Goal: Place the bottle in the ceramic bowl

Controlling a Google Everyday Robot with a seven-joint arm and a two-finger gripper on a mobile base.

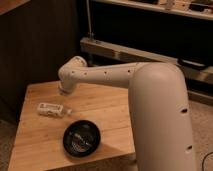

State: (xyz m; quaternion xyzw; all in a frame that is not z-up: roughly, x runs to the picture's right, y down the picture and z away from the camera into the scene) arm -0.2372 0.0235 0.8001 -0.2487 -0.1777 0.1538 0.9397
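The bottle (50, 108) is small and whitish with a pale label. It lies on its side at the left of the wooden table (35, 145), cap pointing right. The ceramic bowl (81, 138) is black and glossy with pale rings inside. It stands near the table's front edge, to the right of and nearer than the bottle, with nothing in it. My gripper (62, 92) is at the end of the white arm (105, 76), above the table, just behind and to the right of the bottle. It is mostly hidden by the wrist.
The big white arm link (160, 120) fills the right side and hides the table's right edge. A dark panel (35, 45) stands behind the table at left. A metal shelf frame (125, 52) runs along the back. Speckled floor (202, 130) lies at right.
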